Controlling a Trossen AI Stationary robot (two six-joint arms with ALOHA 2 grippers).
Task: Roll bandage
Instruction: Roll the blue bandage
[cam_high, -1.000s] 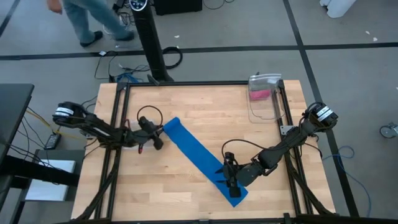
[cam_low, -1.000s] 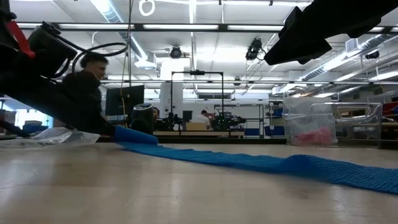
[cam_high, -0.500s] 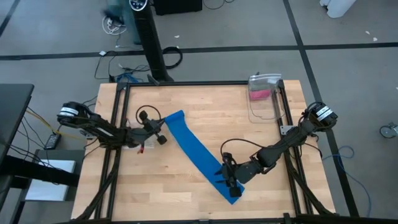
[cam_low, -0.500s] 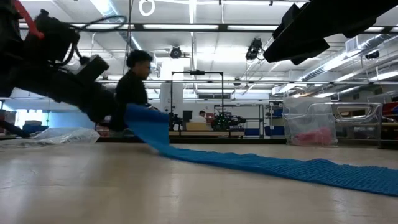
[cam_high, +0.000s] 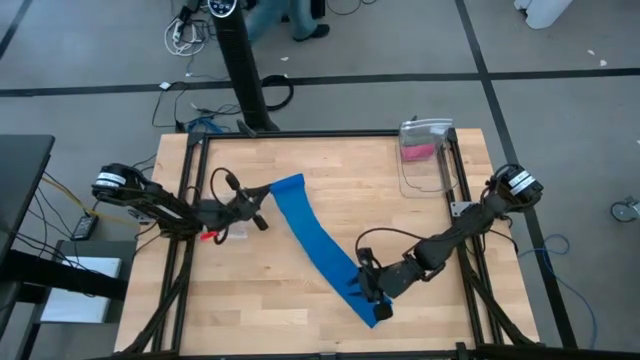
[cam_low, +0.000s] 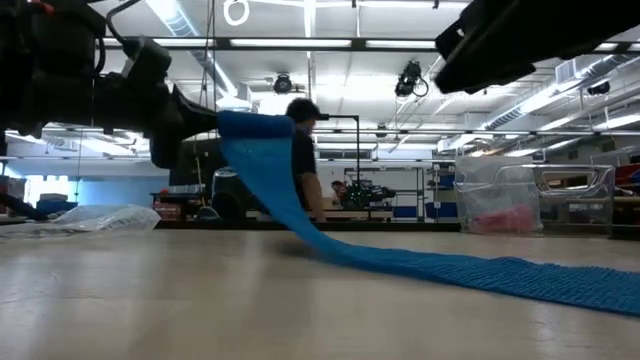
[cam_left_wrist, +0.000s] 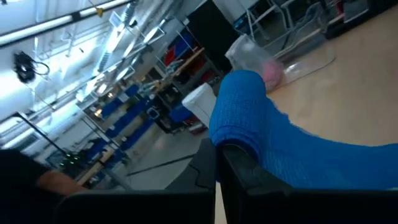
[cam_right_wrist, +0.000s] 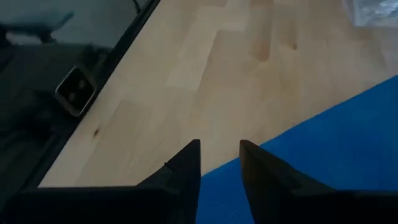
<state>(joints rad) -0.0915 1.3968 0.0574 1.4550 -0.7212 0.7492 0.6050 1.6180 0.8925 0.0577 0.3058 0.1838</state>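
A long blue bandage (cam_high: 322, 248) lies slantwise across the wooden table, from far left to near right. My left gripper (cam_high: 264, 212) is shut on its far end (cam_low: 250, 128) and holds that end up off the table. From there the strip slopes down to the table (cam_low: 330, 252), and the rest lies flat (cam_low: 520, 272). My right gripper (cam_high: 372, 291) is open, and stands over the bandage's near end (cam_right_wrist: 323, 155). My left gripper pinches the bandage's far end (cam_left_wrist: 239, 134) between its two fingers, coming level from the table's left. The end folds over one finger (cam_left_wrist: 249, 163). It is lifted clear, and the strip hangs slack down to the table. My right gripper does not touch the bandage.
A clear plastic box (cam_high: 424, 155) with something pink in it stands at the far right edge. It also shows in the low view (cam_low: 500, 205). Black frame rails (cam_high: 190, 200) run along the table's left and right sides. A person (cam_low: 300, 150) stands in the room behind.
My left gripper has risen, moving a little toward the far right, with the bandage's far end. That end has been lifted clear of the table and now slopes down to it. The bandage's near part has stayed flat.
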